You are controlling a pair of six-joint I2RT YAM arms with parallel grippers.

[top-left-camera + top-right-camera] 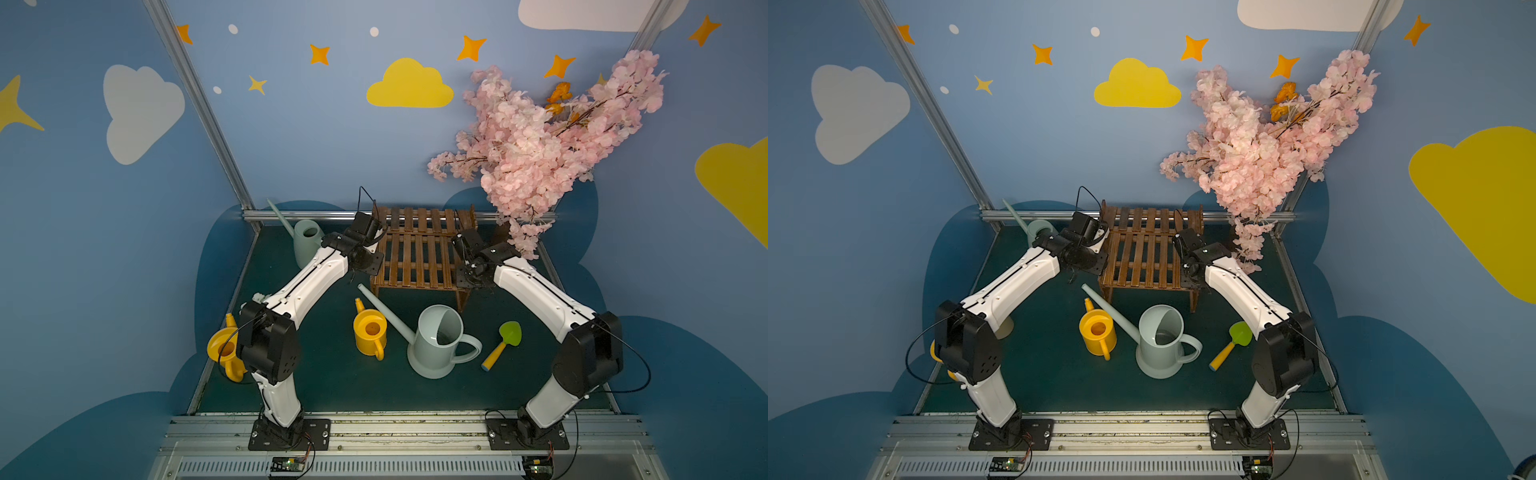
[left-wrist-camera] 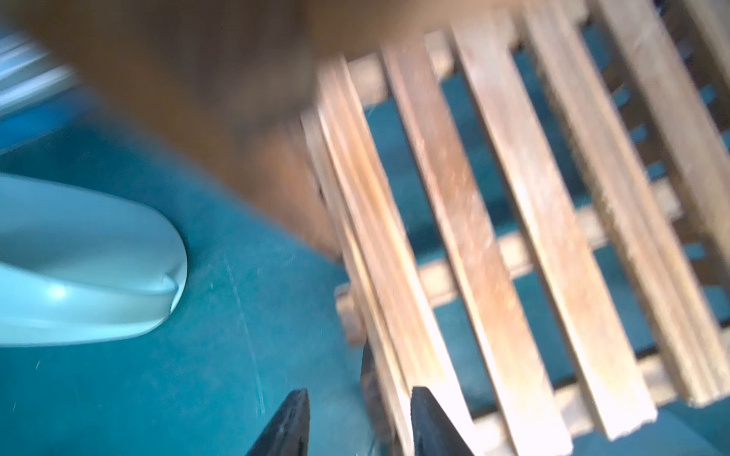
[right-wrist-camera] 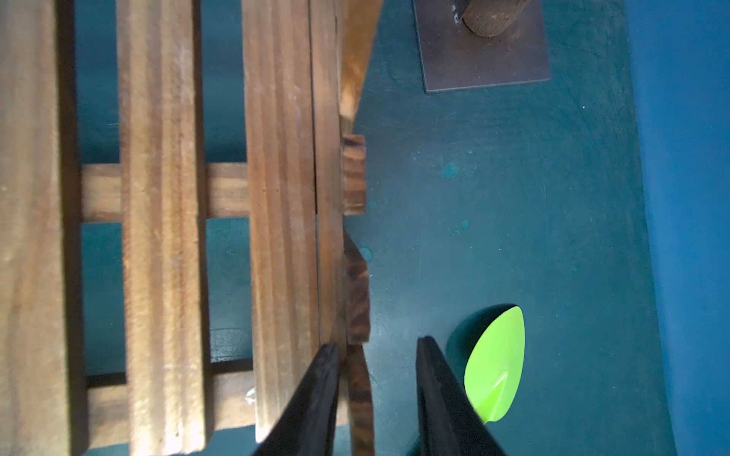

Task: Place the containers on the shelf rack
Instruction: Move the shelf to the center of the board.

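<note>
Shelf rack point(image 1: 419, 253) back centre, left gripper point(image 2: 359, 391) and right gripper point(image 3: 378, 342) straddling its side edges, jaws apart (gaps beside the wood), tall can point(image 1: 440, 340) and yellow can point(image 1: 370, 332) near its front edge, other tall can point(image 1: 307, 243) back left, other yellow can point(image 1: 220, 349) front left.

Blue walls point(image 1: 311, 137) with yellow clouds point(image 1: 409, 85) and stars point(image 1: 471, 48), dark teal floor point(image 1: 332, 390).

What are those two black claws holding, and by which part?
Nothing yet. The left gripper and right gripper each straddle a side edge of the dark-brown slatted wooden shelf rack, jaws not closed on it.
</note>
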